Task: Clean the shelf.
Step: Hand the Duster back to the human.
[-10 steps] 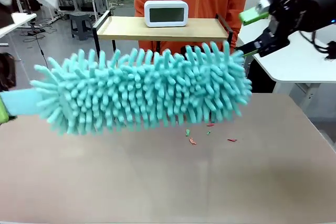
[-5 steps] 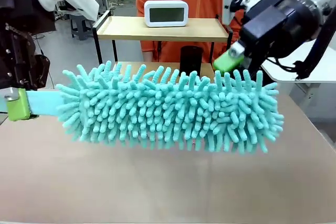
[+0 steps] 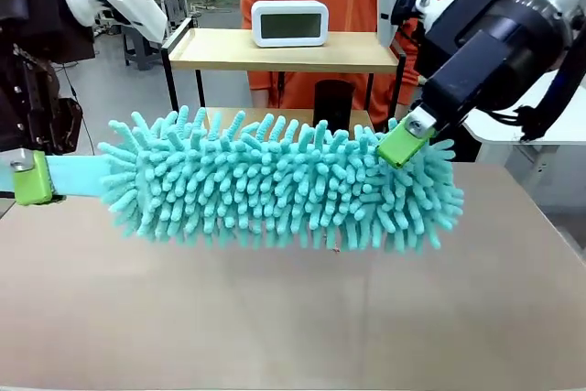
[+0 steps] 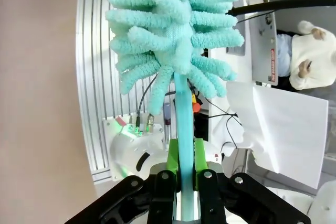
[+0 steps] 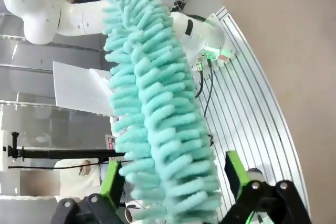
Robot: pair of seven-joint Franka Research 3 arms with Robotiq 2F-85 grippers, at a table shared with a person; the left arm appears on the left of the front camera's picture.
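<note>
Front view, left gripper [image 3: 32, 177] clamped on the pale handle of a teal chenille duster [image 3: 284, 180] held level over the table [image 3: 293, 318], right gripper [image 5: 173, 182] spread wide around the duster's far end (fingers straddling it, contact unclear), the shelf [image 3: 284, 48] behind at the far side, white clock [image 3: 289, 23] on its top board, black cup [image 3: 333, 105] on its lower board, no legible writing.

A duster [image 3: 275, 191] is held level above the table [image 3: 293, 318], its handle clamped at nine o'clock in the left gripper [image 3: 32, 178] and its three o'clock end straddled by the right gripper [image 3: 403, 142], with the shelf [image 3: 284, 48] behind at twelve o'clock, a clock [image 3: 289, 23] on top.
</note>
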